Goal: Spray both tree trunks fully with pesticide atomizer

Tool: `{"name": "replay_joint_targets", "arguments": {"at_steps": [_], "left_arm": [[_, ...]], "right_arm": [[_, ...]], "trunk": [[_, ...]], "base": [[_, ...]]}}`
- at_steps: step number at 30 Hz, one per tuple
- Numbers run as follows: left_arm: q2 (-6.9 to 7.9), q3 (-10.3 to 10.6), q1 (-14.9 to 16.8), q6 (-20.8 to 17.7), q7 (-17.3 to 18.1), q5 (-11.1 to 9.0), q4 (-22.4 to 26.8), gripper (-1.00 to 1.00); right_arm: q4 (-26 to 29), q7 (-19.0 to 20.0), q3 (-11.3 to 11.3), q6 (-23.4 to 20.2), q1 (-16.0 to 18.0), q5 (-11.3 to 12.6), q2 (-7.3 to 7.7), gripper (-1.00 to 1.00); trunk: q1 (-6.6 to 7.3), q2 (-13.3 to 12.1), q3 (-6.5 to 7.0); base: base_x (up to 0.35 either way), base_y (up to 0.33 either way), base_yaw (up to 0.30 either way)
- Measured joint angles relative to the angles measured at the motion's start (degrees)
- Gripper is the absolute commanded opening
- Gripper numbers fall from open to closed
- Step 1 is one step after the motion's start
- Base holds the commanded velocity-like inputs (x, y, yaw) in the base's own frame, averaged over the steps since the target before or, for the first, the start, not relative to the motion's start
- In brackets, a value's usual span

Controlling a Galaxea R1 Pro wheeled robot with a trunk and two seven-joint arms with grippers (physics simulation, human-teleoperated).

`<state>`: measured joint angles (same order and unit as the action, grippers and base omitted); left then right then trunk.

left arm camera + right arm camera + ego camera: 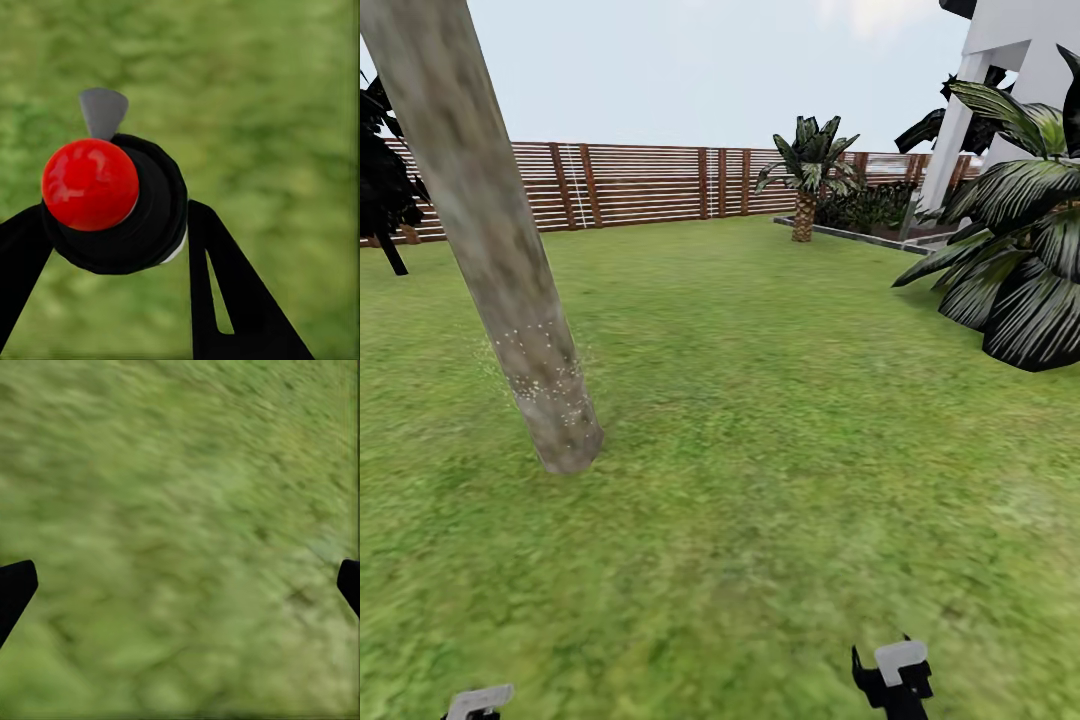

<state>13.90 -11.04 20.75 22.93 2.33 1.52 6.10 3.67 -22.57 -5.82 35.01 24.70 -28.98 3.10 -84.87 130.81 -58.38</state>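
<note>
Left end effector (112, 225): closed around the pesticide atomizer (112, 202), one black finger on each side of the dark body. The red top faces the wrist camera and a grey nozzle tab sticks out past it. I judge the bottle is gripped by its body so that the nozzle stays free to aim.

Right end effector (180, 585): spread wide and holding nothing; just the two black fingertips show at the frame's edges, above blurred grass. In the head view it sits low at the right (893, 675), probably kept out of the way because spraying needs one arm.

Left arm in the head view: a pale wrist part at the bottom edge, left side; the bottle cannot be made out there.

Floor (760, 480): green grass, bare between the robot and the trunk.

Tree trunk (490, 250): thick, mottled grey-beige, leaning in the picture, ahead and to the left. Pale specks dot its lower part near the base, apparently spray; the upper stretch looks clean, so coverage seems partial.

Next move, as I judge it: lift the left arm and point the nozzle higher up the trunk.

Farther off: a large dark-leaved palm (1020, 270) at the right, a short palm (805, 180) by a raised bed, a brown slatted fence (660, 185), and a white house (1010, 80) corner.
</note>
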Motion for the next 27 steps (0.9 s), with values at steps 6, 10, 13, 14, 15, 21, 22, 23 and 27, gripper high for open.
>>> {"name": "replay_joint_targets", "arguments": {"at_steps": [6,10,13,14,15,21,22,23,27], "left_arm": [[-1.71,0.2,0.0,-0.2,-0.1,0.0,-1.9,-1.00],[-2.27,0.1,0.0,-0.2,-0.2,-0.3,-2.1,-1.00],[-2.29,0.1,0.0,-0.1,-0.2,-0.3,-2.4,-1.00],[-2.29,0.1,0.0,-0.1,-0.2,-0.3,-2.6,-1.00],[-2.29,0.1,0.0,-0.1,-0.2,-0.3,-3.0,-1.00],[-2.29,0.1,0.0,-0.1,-0.2,-0.4,-3.4,-1.00],[-2.29,0.1,0.0,-0.1,-0.2,-0.4,-3.4,-1.00],[-2.29,0.1,0.0,-0.1,-0.2,-0.4,-3.4,-1.00],[-2.32,0.1,0.0,-0.1,-0.2,-0.4,-3.4,-1.00]], "right_arm": [[-1.3,-0.1,-0.2,0.1,-0.8,0.2,-1.29,1.00],[-1.3,-0.1,-0.2,0.1,-1.7,0.3,-2.21,1.00],[-1.3,-0.2,-0.2,0.1,-1.7,0.3,-2.44,1.00],[-1.3,-0.2,-0.2,0.1,-1.7,0.3,-2.46,1.00],[-1.2,-0.2,-0.3,0.1,-1.7,0.4,-2.47,1.00],[-1.2,-0.1,-5.6,0.1,-1.7,8.0,-2.18,1.00],[-1.2,-0.1,-5.8,0.1,-1.7,8.5,-2.17,1.00],[-1.2,-0.1,-5.9,0.1,-1.7,8.7,-2.21,1.00],[-1.3,0.1,-6.0,0.1,-1.7,9.1,-2.38,1.00]], "trunk": [[0.00,0.0,0.00],[0.00,0.0,0.00],[0.00,0.0,0.00],[0.00,0.0,0.00],[0.00,0.0,0.00],[0.00,0.0,0.00],[0.00,0.0,0.00],[0.00,0.0,-0.01],[0.00,0.0,-0.08]], "base": [[-0.062,0.000,0.041],[-0.294,0.000,0.271],[-0.139,0.000,0.278],[-0.043,0.000,0.279],[-0.022,0.000,0.279],[-0.005,0.000,0.279],[0.000,0.000,0.280],[0.000,0.000,0.280],[0.000,0.000,0.280]]}}
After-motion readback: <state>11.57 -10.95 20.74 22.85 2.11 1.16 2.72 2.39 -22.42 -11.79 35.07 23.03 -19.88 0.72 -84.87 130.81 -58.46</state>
